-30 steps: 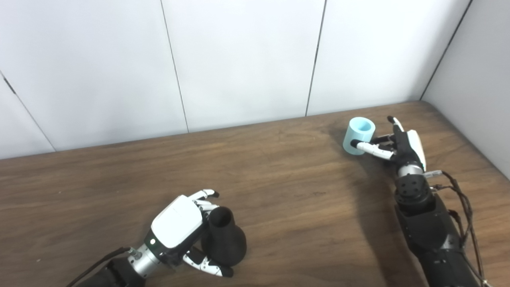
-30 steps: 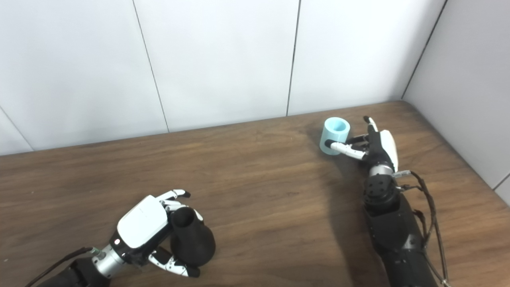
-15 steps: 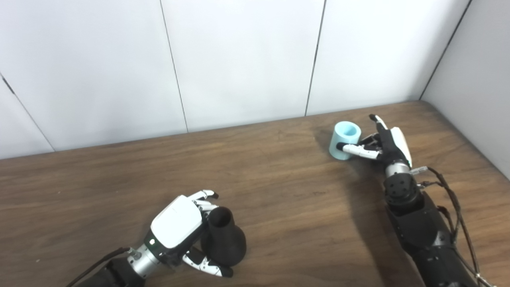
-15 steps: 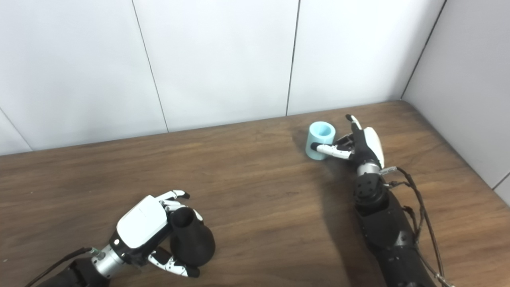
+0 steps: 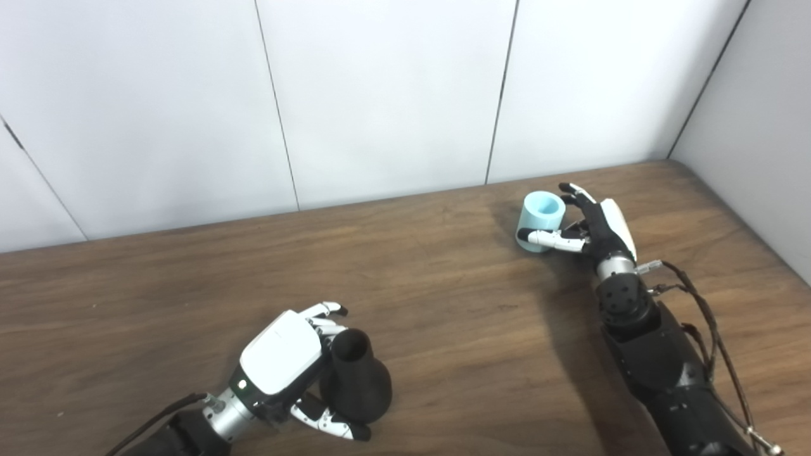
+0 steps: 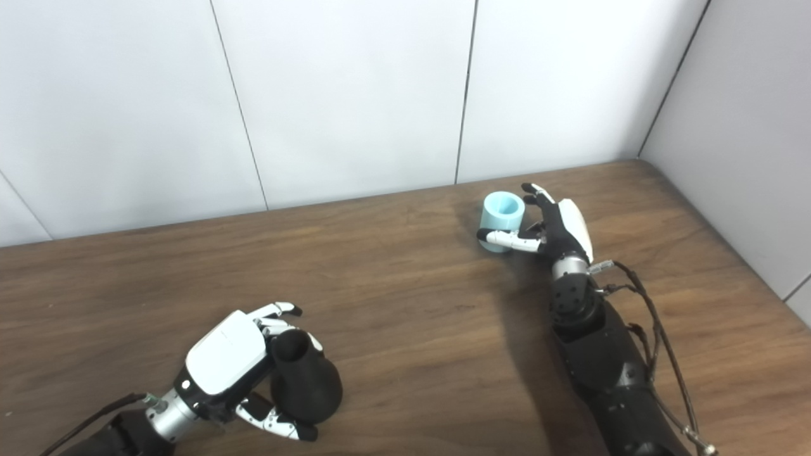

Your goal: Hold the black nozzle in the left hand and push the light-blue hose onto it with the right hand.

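The black nozzle [image 5: 356, 381] stands upright near the front left of the table, narrow mouth up. My left hand [image 5: 283, 358] is wrapped round it, fingers behind and thumb low in front. The light-blue hose [image 5: 542, 217], a short open cylinder, is at the back right. My right hand [image 5: 594, 223] is shut on it, thumb across its front and fingers curled behind its rim. Whether the hose rests on the table or is lifted off it, I cannot tell. A wide stretch of table separates the two hands.
The brown wooden table [image 5: 443, 304] ends at a white panelled wall [image 5: 380, 95] behind and a grey wall [image 5: 760, 139] on the right, both close to the right hand. Loose cables [image 5: 703, 316] run along the right forearm.
My right hand has carried the light-blue hose leftwards, away from the right wall, and its fingers have curled closer round it. The left hand and nozzle have not moved.
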You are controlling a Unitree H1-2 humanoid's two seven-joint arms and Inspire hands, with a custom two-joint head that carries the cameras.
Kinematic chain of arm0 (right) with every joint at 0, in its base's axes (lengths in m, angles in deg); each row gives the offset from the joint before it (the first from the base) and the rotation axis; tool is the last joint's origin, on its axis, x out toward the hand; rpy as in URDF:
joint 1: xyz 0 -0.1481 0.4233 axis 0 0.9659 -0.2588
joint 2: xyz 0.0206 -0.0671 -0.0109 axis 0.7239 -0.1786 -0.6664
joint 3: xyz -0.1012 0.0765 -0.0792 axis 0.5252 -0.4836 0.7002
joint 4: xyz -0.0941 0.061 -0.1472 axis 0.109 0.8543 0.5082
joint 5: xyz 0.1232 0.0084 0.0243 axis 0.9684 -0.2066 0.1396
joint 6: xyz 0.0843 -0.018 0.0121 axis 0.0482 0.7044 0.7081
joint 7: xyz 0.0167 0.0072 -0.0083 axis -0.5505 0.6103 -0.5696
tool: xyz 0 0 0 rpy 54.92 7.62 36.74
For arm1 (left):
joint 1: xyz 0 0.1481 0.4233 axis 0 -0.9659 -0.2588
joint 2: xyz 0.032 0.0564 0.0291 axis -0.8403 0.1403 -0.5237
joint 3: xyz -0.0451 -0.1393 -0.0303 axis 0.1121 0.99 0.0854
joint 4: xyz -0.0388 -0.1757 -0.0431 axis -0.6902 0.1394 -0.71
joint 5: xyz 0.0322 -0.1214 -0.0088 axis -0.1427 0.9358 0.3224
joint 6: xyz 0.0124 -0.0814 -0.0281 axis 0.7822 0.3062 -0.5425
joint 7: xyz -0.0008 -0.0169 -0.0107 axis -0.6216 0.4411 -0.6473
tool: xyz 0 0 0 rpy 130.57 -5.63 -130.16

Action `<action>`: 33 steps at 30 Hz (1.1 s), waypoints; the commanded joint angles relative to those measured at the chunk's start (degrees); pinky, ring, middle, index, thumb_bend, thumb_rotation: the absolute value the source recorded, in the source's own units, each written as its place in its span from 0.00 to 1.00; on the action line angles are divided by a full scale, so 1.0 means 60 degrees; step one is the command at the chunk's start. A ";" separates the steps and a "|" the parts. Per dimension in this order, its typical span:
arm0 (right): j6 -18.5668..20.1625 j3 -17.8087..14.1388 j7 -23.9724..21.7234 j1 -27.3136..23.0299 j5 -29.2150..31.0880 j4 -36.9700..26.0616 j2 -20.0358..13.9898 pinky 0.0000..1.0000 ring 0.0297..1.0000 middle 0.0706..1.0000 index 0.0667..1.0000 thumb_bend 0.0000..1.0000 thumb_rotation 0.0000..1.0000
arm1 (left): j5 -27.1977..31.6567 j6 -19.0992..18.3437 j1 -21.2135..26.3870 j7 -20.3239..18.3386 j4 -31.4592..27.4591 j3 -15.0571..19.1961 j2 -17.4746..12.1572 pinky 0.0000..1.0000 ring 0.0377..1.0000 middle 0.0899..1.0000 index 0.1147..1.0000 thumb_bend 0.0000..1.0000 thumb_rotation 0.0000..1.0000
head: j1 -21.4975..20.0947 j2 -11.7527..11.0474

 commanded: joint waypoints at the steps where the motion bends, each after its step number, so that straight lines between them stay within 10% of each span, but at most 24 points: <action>1: -0.0186 0.0327 -0.0732 -0.0431 0.0223 0.0019 -0.0138 0.78 0.88 0.91 0.91 1.00 0.41 | -0.1085 0.0154 -0.1923 -0.1091 0.0986 -0.1077 -0.0116 0.76 0.49 0.37 0.46 0.52 0.00 | -0.0010 -0.0004; 33: -0.0796 0.0639 -0.0806 -0.0160 0.0280 -0.0277 0.0162 0.68 0.77 0.77 0.73 1.00 0.33 | -0.1165 0.0215 -0.1911 -0.0734 0.1300 -0.1145 0.0079 0.77 0.48 0.37 0.46 0.52 0.00 | 0.0354 -0.0109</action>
